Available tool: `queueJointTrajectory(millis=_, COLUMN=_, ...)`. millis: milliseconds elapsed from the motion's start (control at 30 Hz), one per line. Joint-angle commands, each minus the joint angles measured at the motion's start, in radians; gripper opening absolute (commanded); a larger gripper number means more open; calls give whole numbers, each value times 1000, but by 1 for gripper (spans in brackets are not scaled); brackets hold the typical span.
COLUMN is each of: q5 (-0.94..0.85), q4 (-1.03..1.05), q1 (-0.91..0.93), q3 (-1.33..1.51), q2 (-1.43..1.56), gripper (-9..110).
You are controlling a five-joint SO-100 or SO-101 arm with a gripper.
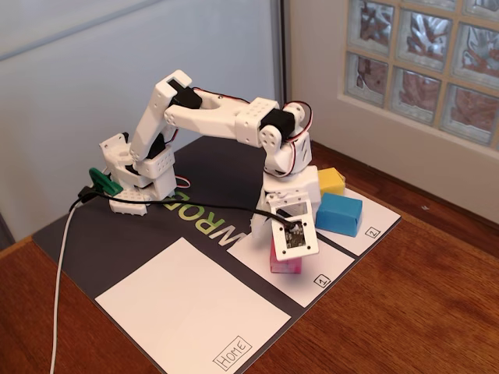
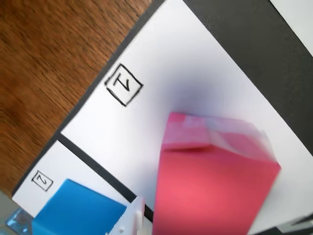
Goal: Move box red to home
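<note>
Hovering over sheet "1" (image 2: 195, 83), our gripper (image 1: 290, 253) has the box red (image 2: 215, 181) right beneath it; the jaws are open, not gripping it. Home (image 1: 187, 308), well aside, lies bare; the carry remains.

A blue box (image 1: 338, 213) sits on the white sheet marked "2" (image 1: 373, 218), a yellow box (image 1: 331, 181) just behind it. Both sheets lie on a dark mat (image 1: 101, 241) covering the wooden table (image 1: 405, 312). A glass-block window (image 1: 425, 54) stands behind.
</note>
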Motion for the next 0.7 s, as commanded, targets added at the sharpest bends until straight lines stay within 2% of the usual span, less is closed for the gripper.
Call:
queueJointTrajectory(millis=0, q5=17, q4=-26, q1=-6, q3=-43, q2=-5, gripper=42)
queueJointTrajectory(millis=667, q5=44, q4=-46, q1=-74, q3=-32, q2=-94, gripper=36)
